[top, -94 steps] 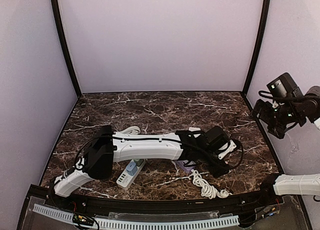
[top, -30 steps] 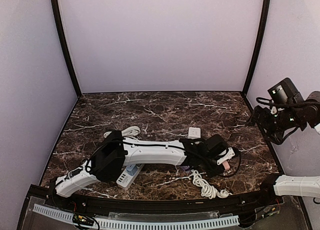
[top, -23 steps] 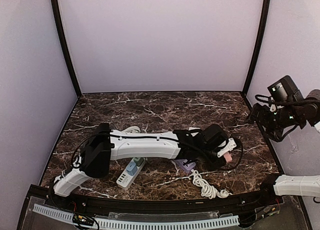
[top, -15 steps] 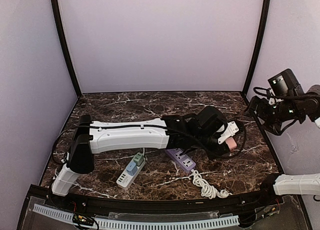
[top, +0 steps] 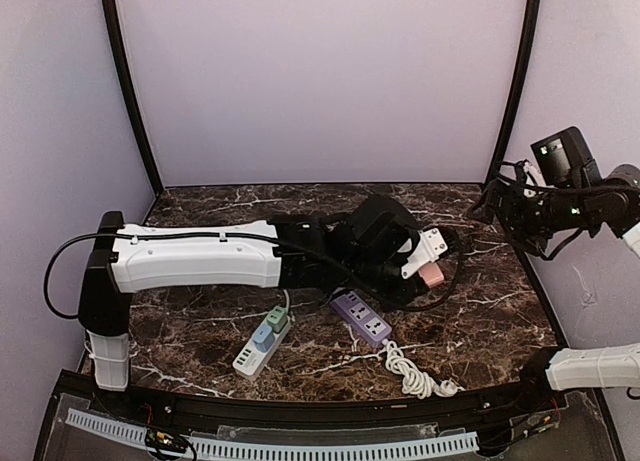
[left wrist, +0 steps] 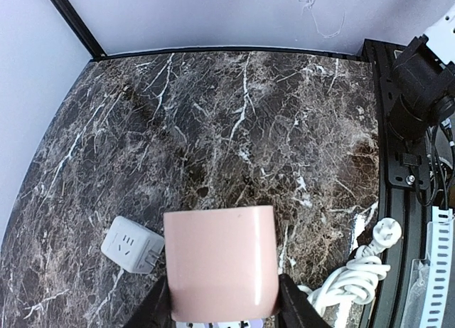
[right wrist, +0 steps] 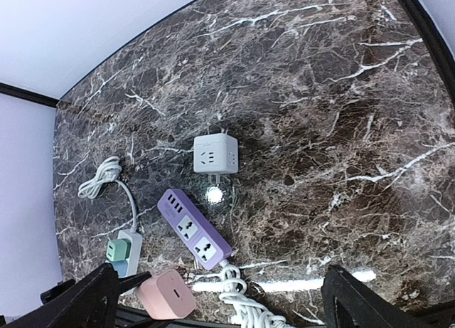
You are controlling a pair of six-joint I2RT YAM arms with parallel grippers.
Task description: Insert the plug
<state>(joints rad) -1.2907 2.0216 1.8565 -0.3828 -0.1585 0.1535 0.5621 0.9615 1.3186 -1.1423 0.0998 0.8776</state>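
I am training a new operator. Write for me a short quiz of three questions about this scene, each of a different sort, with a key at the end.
1. True or false: the left gripper is shut on the pink plug.
2. Choose one. What is plugged into the white power strip?
A) a green plug and a blue plug
B) one black plug
C) nothing
3. Fill in the missing word: the jaws of the right gripper stand ____.

Key: 1 true; 2 A; 3 open.
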